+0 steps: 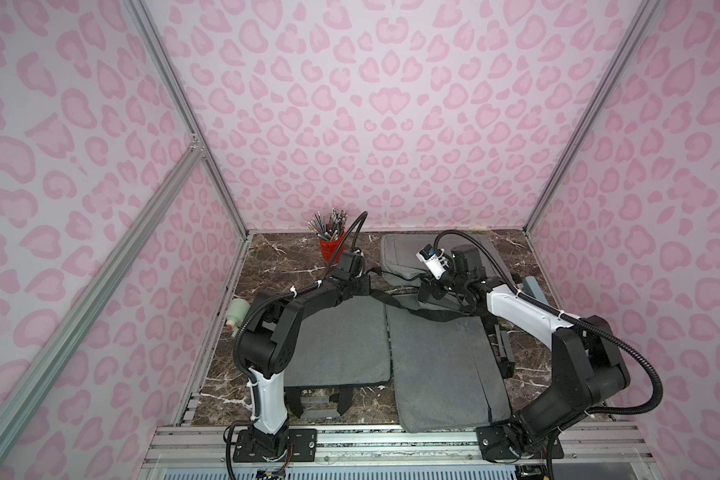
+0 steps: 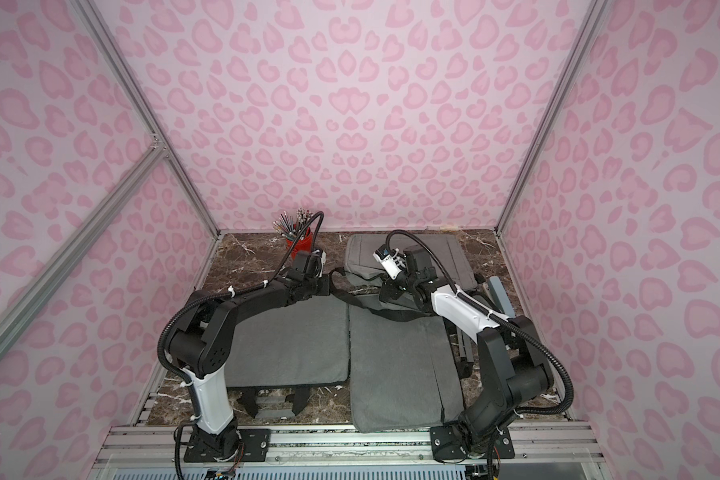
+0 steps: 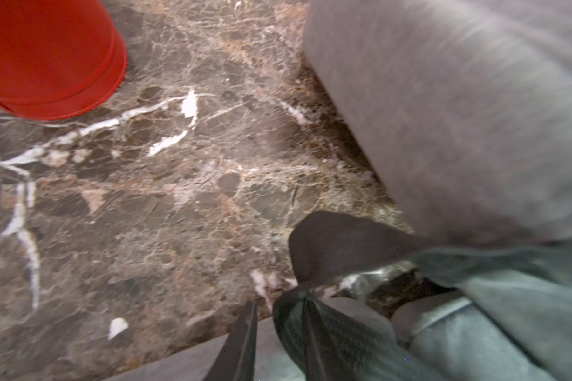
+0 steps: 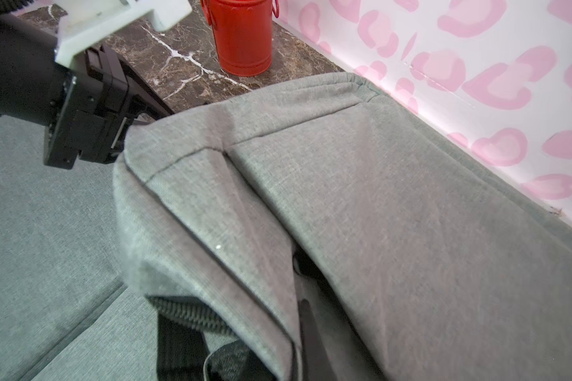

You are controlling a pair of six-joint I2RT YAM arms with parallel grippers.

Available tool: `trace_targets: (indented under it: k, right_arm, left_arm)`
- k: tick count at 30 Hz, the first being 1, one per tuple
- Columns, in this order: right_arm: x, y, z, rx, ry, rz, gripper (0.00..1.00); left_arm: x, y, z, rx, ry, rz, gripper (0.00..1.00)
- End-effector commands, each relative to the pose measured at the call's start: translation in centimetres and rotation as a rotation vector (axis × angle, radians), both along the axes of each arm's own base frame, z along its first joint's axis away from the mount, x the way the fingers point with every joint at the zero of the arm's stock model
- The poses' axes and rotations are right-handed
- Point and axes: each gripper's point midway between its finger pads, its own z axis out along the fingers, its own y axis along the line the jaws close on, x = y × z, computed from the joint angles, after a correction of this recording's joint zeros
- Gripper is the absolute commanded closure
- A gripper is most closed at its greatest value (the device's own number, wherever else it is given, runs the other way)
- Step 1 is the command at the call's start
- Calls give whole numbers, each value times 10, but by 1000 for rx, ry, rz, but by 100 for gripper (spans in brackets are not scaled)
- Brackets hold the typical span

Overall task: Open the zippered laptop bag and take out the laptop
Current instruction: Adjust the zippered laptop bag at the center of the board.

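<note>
The grey laptop bag [image 1: 408,253] [image 2: 445,253] lies at the back right of the marble table, and its near edge is raised. In the right wrist view my right gripper [image 4: 298,316] is shut on the bag's grey flap [image 4: 245,264], one dark finger [image 4: 311,333] showing under the fold beside the zipper teeth [image 4: 185,313]. My left gripper [image 3: 281,300] [image 1: 368,284] is at the bag's left corner. Its jaws stand a little apart, and a black webbing strap [image 3: 331,336] lies over one finger. The laptop is hidden.
A red cup [image 1: 331,249] of pens stands at the back, close to the left arm. Two more grey bags [image 1: 341,345] [image 1: 441,365] lie flat in front, with a black strap [image 1: 412,309] across them. Black stands [image 1: 504,345] lie at the right edge.
</note>
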Motion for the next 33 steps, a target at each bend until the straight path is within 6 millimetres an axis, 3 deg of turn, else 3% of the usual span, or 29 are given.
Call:
trace_targets:
  k: [1, 4, 8, 13, 16, 20, 24, 29, 31, 33]
  right_arm:
    - [16, -2, 16, 43, -36, -53, 100]
    - [17, 0, 18, 58, -23, -53, 100]
    - [13, 9, 15, 67, 0, -17, 100]
    - [3, 24, 5, 55, 10, 38, 100]
    - [0, 33, 5, 61, 5, 54, 100]
    - [-5, 42, 2, 62, 11, 74, 100]
    - [-10, 48, -5, 54, 21, 88, 100]
    - [-16, 59, -1, 76, 17, 109, 99]
    - [-18, 62, -2, 76, 21, 117, 98]
    - [-20, 63, -3, 72, 20, 117, 96]
  left_arm:
    - [-3, 0, 12, 8, 8, -19, 70]
    - [-15, -6, 33, -69, 29, -19, 66]
    - [-42, -18, 65, -174, 77, -16, 51]
    - [-67, -48, 93, -382, 141, 5, 35]
    - [-71, -69, 105, -473, 151, 14, 27]
    - [-62, -84, 107, -547, 167, 52, 21]
    - [-54, -94, 111, -599, 176, 66, 20]
    - [-51, -101, 94, -599, 240, 81, 24]
    - [-49, -103, 93, -599, 246, 77, 33]
    - [-48, -104, 88, -584, 262, 77, 51]
